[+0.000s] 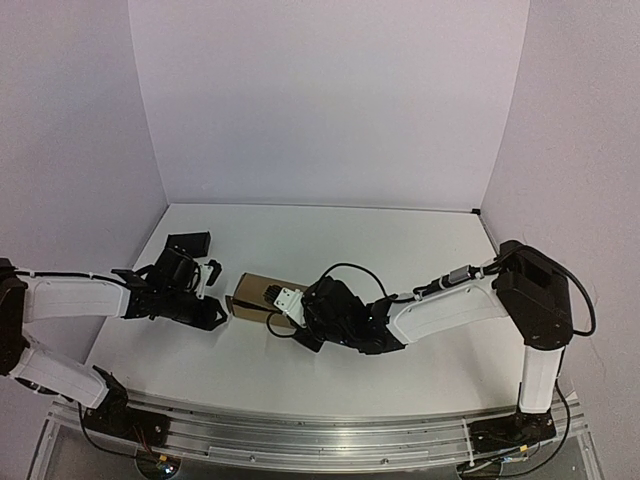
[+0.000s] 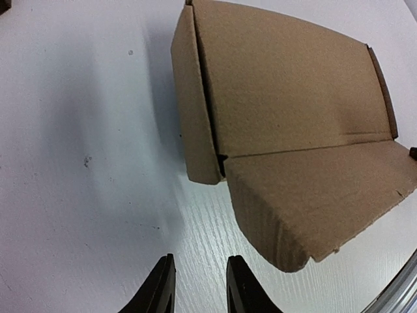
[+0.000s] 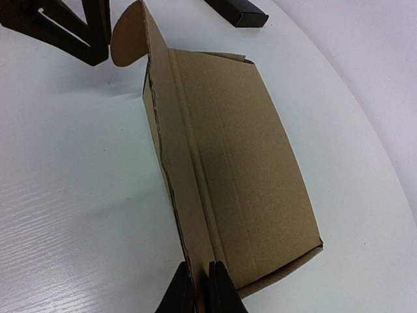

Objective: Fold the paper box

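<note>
Top view: you've got the paper box mid-surface, left pincer just beside its left end, right pincer at its near edge, fingertips hard to make out

Left wrist: box ahead-right, cut off at right; fingers narrow, nothing between, bare surface to the left

Right wrist: pincer clamped on the box's near fold; black block cut off at top

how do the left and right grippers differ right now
The left gripper has jaws apart and empty; the right gripper has jaws pinched shut on an edge of the paper box. The left gripper sits clear of the box, the right gripper touches it. Both are black and point at the box.
</note>
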You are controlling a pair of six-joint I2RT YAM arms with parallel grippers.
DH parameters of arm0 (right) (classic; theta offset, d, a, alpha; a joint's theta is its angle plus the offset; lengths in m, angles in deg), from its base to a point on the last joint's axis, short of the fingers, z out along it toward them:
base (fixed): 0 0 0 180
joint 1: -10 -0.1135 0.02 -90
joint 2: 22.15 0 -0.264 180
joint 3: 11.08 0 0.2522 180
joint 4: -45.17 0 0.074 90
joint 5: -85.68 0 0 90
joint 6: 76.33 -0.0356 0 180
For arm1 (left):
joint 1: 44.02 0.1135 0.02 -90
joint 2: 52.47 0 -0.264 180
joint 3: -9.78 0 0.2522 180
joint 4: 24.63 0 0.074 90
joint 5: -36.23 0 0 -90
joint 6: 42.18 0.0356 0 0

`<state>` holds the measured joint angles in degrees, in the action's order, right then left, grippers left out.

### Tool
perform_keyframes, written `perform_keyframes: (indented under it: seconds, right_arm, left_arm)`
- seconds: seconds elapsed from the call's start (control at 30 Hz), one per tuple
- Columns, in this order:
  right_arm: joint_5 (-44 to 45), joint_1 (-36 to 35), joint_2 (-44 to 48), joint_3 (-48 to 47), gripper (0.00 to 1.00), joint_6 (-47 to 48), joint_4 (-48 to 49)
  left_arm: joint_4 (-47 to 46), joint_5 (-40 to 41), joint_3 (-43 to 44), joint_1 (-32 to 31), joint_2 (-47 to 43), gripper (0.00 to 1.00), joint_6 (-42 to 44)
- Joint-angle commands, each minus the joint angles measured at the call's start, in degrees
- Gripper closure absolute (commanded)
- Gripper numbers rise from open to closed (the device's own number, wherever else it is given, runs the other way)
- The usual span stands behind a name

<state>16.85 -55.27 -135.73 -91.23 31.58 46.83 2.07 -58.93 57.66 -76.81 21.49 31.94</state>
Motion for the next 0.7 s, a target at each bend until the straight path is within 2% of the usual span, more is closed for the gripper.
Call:
perform_keyframes:
  seconds: [0.0,0.13,0.2,0.27,0.3,0.4,0.53,0.67]
  right_arm:
    - [-1.3,0.2,0.0,-1.0,0.9,0.1,-0.8]
    - [-0.9,0.2,-0.6,-1.8,0.9,0.3,-0.9]
    - [-0.9,0.2,-0.8,-2.2,0.89,0.4,-1.0]
    - [-1.0,0.2,-0.9,-2.4,0.89,0.3,-1.1]
    - [-1.1,0.2,-0.9,-2.4,0.89,0.3,-1.1]
    - [-1.3,0.2,-0.7,-2.0,0.9,0.1,-1.1]
    - [-2.2,0.2,-0.2,-1.7,0.9,-0.1,-1.1]
    - [-2.5,0.2,0.3,-1.6,0.9,0.1,-1.1]
  left_arm:
    - [-0.4,1.7,1.7,0.0,-3.0,0.72,-0.7]
    - [-1.1,-8.3,-1.8,-0.1,-9.5,0.65,2.0]
    - [-3.2,-11.7,-3.8,-0.1,-14.5,0.56,3.8]
    - [-4.0,-12.0,-4.6,-0.1,-15.9,0.49,4.2]
    - [-4.1,-11.2,-4.3,-0.1,-15.3,0.48,4.0]
    - [-3.2,-6.9,-1.2,-0.1,-8.2,0.57,3.0]
    - [-2.8,-4.2,2.6,-0.1,-0.2,0.63,2.3]
    - [-4.2,-1.9,3.5,-0.1,0.8,0.66,1.9]
